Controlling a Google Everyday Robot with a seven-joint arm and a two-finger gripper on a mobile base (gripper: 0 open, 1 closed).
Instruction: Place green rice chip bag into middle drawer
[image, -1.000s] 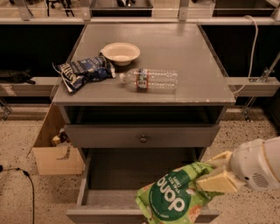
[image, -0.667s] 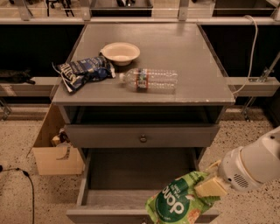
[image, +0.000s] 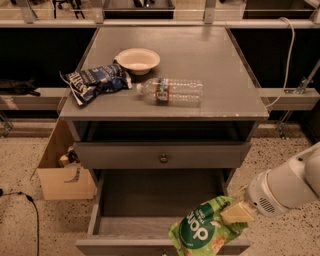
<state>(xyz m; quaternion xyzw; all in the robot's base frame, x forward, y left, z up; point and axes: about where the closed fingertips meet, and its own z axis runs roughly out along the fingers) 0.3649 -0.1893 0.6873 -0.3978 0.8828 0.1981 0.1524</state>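
The green rice chip bag (image: 202, 230) is light green with a dark green round logo. It hangs over the front right part of the open middle drawer (image: 150, 200), whose grey inner floor and side walls show. My gripper (image: 235, 214) comes in from the right on a white arm and is shut on the bag's upper right corner. The bag's lower edge overlaps the drawer's front rim.
A closed grey drawer with a round knob (image: 163, 158) sits above the open one. On the cabinet top lie a dark blue chip bag (image: 95, 82), a white bowl (image: 137, 60) and a clear plastic bottle (image: 172, 92). A cardboard box (image: 62, 170) stands at the left.
My gripper and the green bag have moved down, toward the drawer. Nothing on the cabinet top has moved.
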